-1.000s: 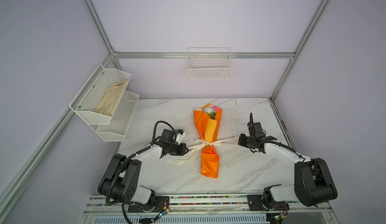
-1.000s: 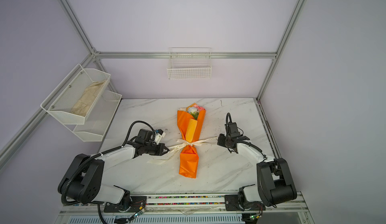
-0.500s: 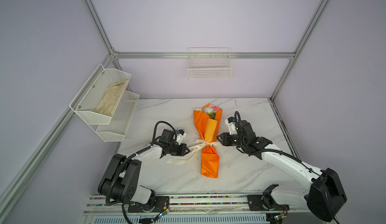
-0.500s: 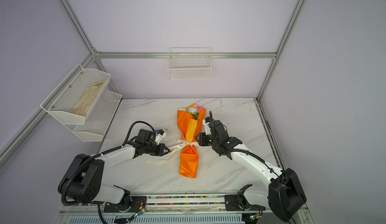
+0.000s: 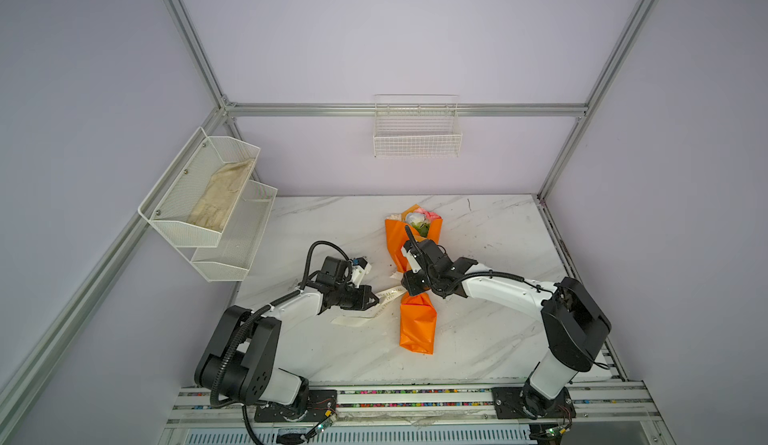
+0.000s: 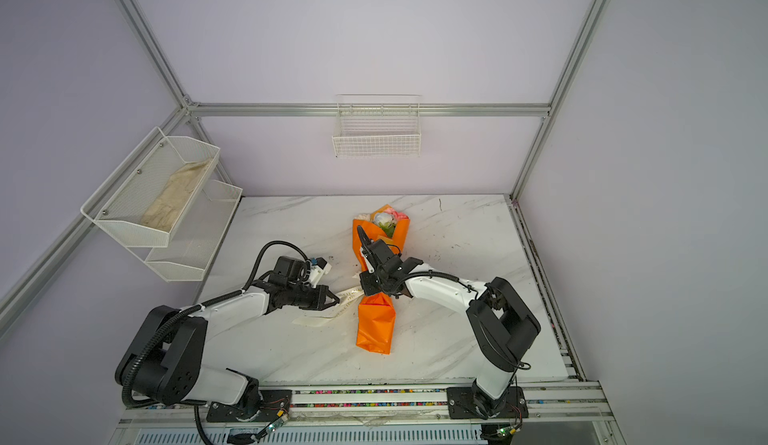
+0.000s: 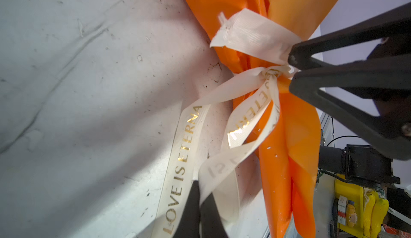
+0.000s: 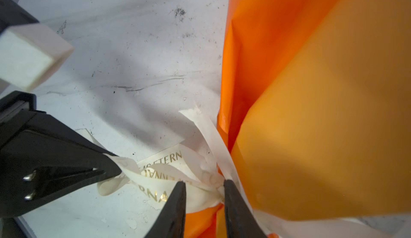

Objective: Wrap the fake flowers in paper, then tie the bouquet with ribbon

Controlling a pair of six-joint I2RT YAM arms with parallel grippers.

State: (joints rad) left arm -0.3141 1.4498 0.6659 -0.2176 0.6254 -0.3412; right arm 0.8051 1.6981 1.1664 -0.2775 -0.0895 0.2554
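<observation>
The bouquet of fake flowers [image 5: 417, 322] [image 6: 376, 326] lies on the marble table in orange wrapping paper, with its roses [image 5: 417, 219] at the far end. A cream printed ribbon [image 5: 388, 295] [image 7: 186, 137] [image 8: 160, 159] is knotted round its waist. My left gripper [image 5: 374, 299] [image 6: 334, 297] [image 7: 199, 185] is shut on a loop of ribbon just left of the bouquet. My right gripper [image 5: 409, 287] [image 6: 368, 289] [image 8: 203, 183] reaches over the wrap. Its jaws stand apart on either side of the knot [image 7: 273, 72]. The stems are hidden by the paper.
A two-tier white mesh rack [image 5: 232, 256] hangs on the left wall, with a beige cloth [image 5: 222, 198] in its upper tier. A white wire basket [image 5: 417, 131] hangs on the back wall. Metal frame posts stand at the table's corners, and a rail runs along its front edge.
My right arm has swung in from the table's right side to the knot at the bouquet's waist, and its jaws have opened a little. The left arm has kept still, holding the ribbon.
</observation>
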